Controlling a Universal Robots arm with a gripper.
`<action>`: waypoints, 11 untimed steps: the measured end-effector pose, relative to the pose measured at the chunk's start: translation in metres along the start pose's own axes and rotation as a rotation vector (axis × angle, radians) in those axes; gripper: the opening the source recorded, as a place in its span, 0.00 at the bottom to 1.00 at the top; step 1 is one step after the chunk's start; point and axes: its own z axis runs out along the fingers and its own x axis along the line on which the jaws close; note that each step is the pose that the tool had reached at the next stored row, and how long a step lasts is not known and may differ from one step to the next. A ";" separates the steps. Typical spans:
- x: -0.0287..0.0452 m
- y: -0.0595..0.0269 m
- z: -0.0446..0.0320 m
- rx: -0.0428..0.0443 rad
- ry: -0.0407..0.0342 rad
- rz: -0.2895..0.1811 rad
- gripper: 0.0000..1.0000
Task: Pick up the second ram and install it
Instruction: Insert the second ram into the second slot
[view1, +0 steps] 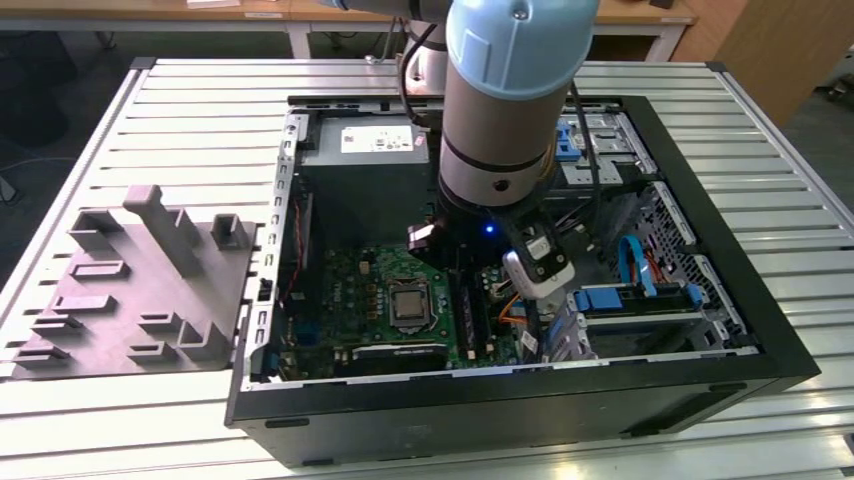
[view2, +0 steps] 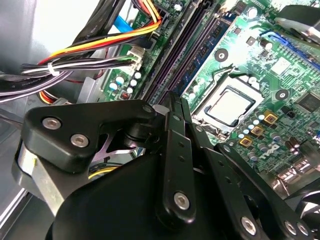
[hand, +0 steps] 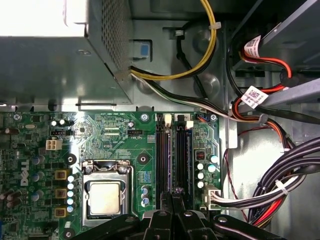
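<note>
Inside the open computer case (view1: 781, 345), my gripper (hand: 172, 196) hangs over the motherboard (hand: 120, 140). Its black fingers (view2: 167, 120) are drawn together right above the row of memory slots (view1: 467, 315), beside the processor socket (hand: 105, 197). The second ram (hand: 174, 150) is a thin dark stick running edge-on along one slot, away from the fingertips. The gripper (view2: 174, 100) looks shut on it, and the fingers hide the part they pinch. The neighbouring slots (hand: 162, 150) are dark too, and I cannot tell what they hold.
The power supply box (hand: 50, 65) and its yellow, black and orange cable bundles (hand: 280, 185) crowd the slots on two sides. A blue-trimmed drive cage (view1: 641, 300) stands at the exterior view's right. A grey holder block (view1: 134, 290) lies on the slatted table (view1: 747, 150) beside the case.
</note>
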 end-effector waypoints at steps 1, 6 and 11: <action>0.0000 0.0000 0.0002 0.0002 0.0000 0.000 0.12; 0.0002 -0.0001 0.0010 0.0001 0.0000 0.001 0.12; -0.0002 0.0004 0.0013 -0.0001 0.0000 0.001 0.12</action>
